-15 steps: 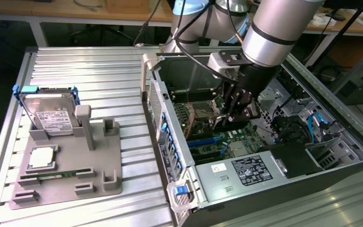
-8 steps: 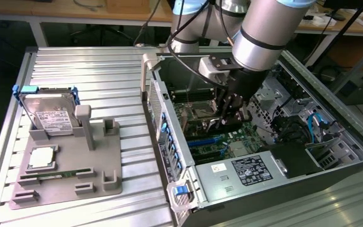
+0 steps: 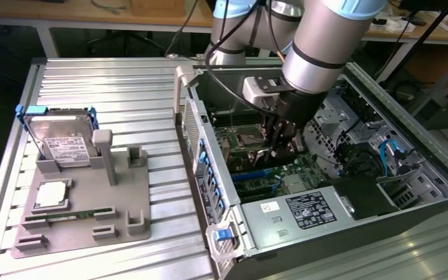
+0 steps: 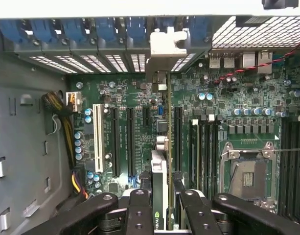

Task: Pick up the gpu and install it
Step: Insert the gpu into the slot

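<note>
- Gripper (image 3: 280, 153) was inside the open PC case (image 3: 434, 181), low over the motherboard (image 3: 267, 181), toward the exterior view's right half of the scene.
- In the wrist view the gripper (image 4: 162, 205) had its fingers (image 4: 139, 208) drawn in narrow on the gpu (image 4: 162, 147), one on each face of the card; the card was held edge-on between them.
- Gpu stood upright on its long edge, running from the fingers away to the case's rear wall, directly over the motherboard's (image 4: 198, 103) expansion slots (image 4: 129, 142).
- Whether the card's edge was seated in a slot could not be told.
- Gpu appearance, wrist view: thin green board edge, black strip with a green logo near the fingers, silver end bracket (image 4: 168, 46) at the far end.
- Bracket met the row of blue slot clips (image 4: 91, 29) on the rear wall.
- Exterior view: the card was mostly hidden behind the arm (image 3: 321, 41) and gripper.
- To the exterior view's left, a grey fixture (image 3: 84, 198) on the table (image 3: 115, 87) held a hard drive (image 3: 62, 137), a CPU (image 3: 51, 193) and a RAM stick (image 3: 68, 216).
</note>
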`<state>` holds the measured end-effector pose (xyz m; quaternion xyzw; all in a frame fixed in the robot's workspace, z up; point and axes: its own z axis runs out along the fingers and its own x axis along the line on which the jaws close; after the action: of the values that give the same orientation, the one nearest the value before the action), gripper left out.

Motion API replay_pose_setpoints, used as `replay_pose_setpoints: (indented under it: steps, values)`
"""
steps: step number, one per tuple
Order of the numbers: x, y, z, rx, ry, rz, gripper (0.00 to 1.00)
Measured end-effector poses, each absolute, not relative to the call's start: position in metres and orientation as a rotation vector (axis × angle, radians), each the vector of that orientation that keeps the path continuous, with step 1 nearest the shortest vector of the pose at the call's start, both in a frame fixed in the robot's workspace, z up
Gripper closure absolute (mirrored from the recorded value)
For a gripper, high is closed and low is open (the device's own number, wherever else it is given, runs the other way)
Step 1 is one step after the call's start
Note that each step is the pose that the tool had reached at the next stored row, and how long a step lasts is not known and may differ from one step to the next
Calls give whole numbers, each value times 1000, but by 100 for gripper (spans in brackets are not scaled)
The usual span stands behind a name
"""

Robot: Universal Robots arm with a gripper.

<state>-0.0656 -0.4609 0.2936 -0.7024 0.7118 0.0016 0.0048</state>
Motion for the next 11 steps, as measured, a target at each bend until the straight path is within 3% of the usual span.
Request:
replay_pose_setpoints:
  steps: [11]
  values:
    - [-70, -460, 283, -2168, 2251, -5, 73]
